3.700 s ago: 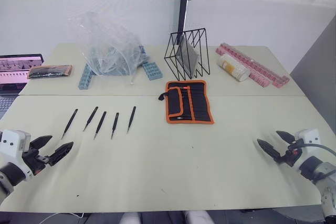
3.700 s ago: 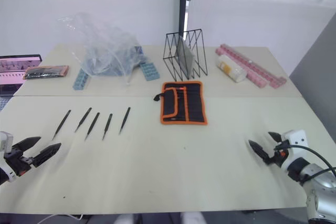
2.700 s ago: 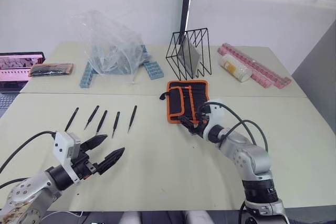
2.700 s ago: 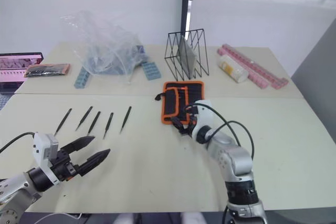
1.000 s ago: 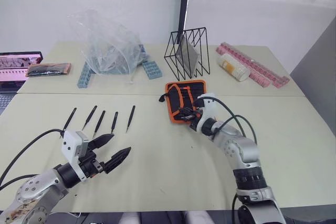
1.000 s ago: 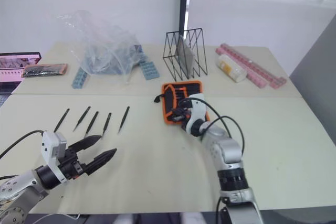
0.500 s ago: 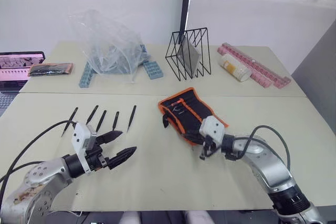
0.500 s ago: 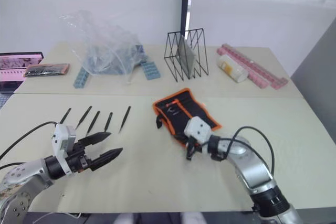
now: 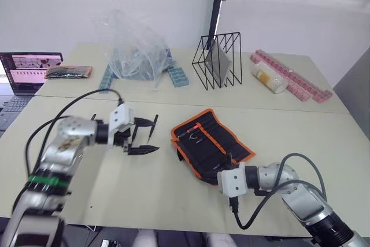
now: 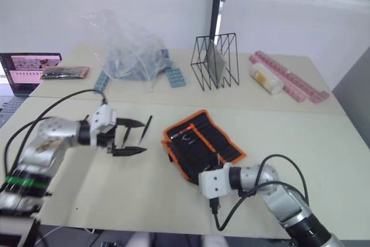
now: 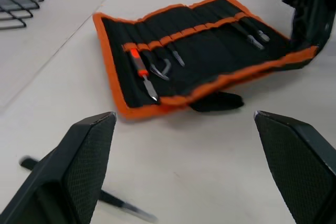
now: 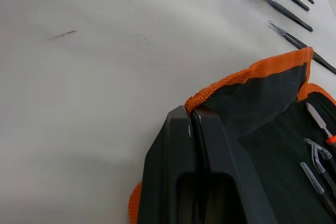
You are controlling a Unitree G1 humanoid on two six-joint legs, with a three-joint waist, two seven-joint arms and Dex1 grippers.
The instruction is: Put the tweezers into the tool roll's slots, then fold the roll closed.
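Left eye view has the tool roll (image 9: 211,149) lying unrolled near the middle of the table (image 9: 324,137), turned at an angle, its black inner face up and its orange edging all round. A row of slots (image 11: 194,27) runs across that face under an orange strip, and a few small tools sit in them, one with an orange handle (image 11: 137,65). The black strap (image 11: 215,101) lies on the table against the roll's left edge.

The right gripper (image 12: 193,124) is at the roll's near corner, its two fingers clenched on the orange edge, with the fabric pinched between them. The left gripper (image 9: 143,136) hovers to the left of the roll with its fingers spread wide apart and nothing between them. It is directly over the tweezers (image 9: 152,127), which lie on the table side by side, partly hidden by the fingers, so I cannot count them all. None of them is in the roll.

Along the far side stand a black wire rack (image 9: 221,62), a crumpled clear plastic bag (image 9: 136,53), a row of pink blocks (image 9: 292,76) and, far left, a laptop (image 9: 26,73) with a flat dark pouch (image 9: 68,72) beside it.
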